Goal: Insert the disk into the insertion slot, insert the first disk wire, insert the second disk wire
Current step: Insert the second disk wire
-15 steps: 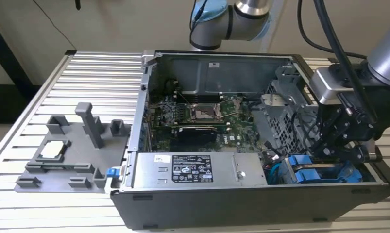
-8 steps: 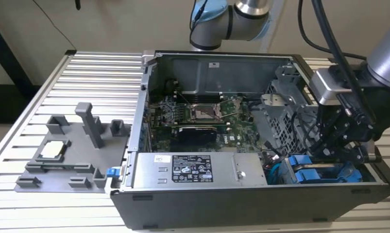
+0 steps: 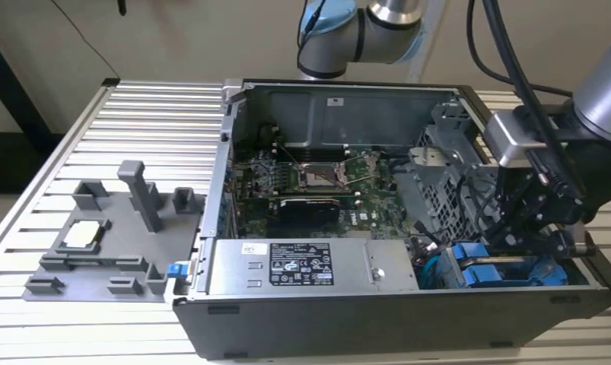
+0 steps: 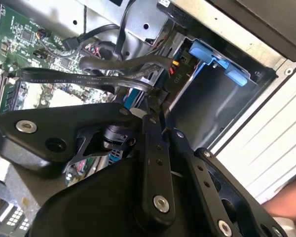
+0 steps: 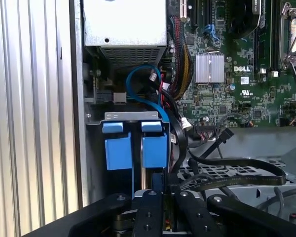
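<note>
The disk's blue carrier (image 3: 485,264) sits in the insertion slot at the case's front corner, at the exterior view's lower right. The first wrist view looks along two blue carrier tabs (image 5: 154,150) under a grey metal bracket (image 5: 130,116). My gripper (image 3: 510,242) hangs just above them, reaching into the case. In the second wrist view its fingers (image 4: 153,133) stand close together, shut on the black plug (image 4: 158,97) of a flat black wire (image 4: 79,79), right at the disk's rear edge (image 4: 175,74). A second wire with coloured strands (image 4: 173,63) ends at that same edge.
The grey power-supply box (image 3: 300,266) lies along the case's near wall, the motherboard (image 3: 316,179) behind it. The perforated drive cage (image 3: 442,175) rises beside my gripper. A blue cable (image 5: 138,89) and black wire bundles crowd the bay. A grey fixture (image 3: 102,236) stands on the ribbed table.
</note>
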Robot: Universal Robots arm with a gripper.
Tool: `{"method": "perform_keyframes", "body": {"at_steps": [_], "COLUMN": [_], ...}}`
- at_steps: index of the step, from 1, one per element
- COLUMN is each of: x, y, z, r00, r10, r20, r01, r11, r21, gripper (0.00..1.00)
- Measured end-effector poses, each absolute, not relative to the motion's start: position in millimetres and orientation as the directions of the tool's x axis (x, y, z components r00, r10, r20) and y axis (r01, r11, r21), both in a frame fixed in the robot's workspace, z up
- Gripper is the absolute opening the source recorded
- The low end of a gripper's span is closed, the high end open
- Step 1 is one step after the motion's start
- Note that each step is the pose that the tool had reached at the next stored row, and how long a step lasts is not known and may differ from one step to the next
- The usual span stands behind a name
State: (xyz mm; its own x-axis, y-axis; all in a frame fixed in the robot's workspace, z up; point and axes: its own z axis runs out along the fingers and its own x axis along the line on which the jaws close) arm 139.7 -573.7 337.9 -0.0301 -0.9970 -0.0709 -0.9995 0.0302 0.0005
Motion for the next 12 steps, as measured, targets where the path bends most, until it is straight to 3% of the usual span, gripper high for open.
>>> {"method": "perform_keyframes", "body": {"at_steps": [12], "x": [139.7], "y": [-574.0], "z": [334.9], "r00": [-0.033], "r10": [-0.997], "r20": [-0.071], "r01": [-0.999], "r11": [0.033], "r21": [0.0], "gripper": [0.16]}}
